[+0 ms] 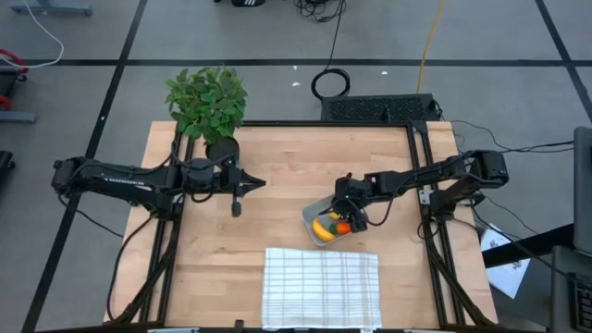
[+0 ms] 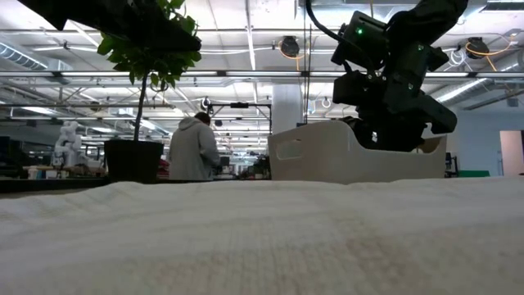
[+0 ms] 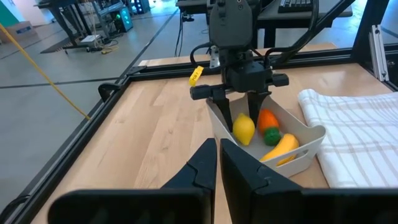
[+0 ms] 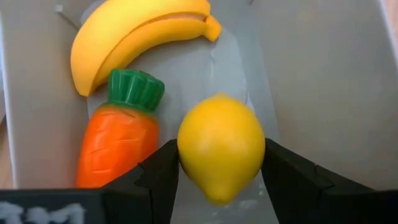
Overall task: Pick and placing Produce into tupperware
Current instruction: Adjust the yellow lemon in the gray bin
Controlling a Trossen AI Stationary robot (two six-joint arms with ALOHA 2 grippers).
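Produce: 3 toy foods, all inside the tupperware (image 1: 326,225), right-centre of the desk (image 1: 277,185), just beyond the far right corner of the checked cloth (image 1: 322,287).
Lemon (image 4: 221,146): sits between the 2 fingers of the right end effector (image 4: 221,171); fingers spread, pads at or just off its sides, can't tell if touching. Looks like it's on the container floor.
Carrot (image 4: 118,140): beside lemon, green top toward the banana (image 4: 134,34), which lies across the end of the container.
Handling (judged): hard moulded plastic, light, stiff, not fragile. Glossy skin, so prob. slippery; lemon round, could squirt out of a pinch or roll. Best hold = across its widest belly. Banana: mid-curve. Carrot: thick shoulder below the top.
Tupperware (judged): thin, light, may slide if nudged.
Left end effector (image 3: 219,163): fingers together, empty, parked left-centre over the desk, near the potted plant (image 1: 207,100).
Views: right wrist alone shows lemon vs finger gap up close. Left wrist shows all 3 items plus the right end effector reaching down into the container. High gives layout only. Low: cloth fills the near part, container wall hides the contents; person stands far off in the room.
Progress (judged): all 3 in; right end effector about to close on the lemon.
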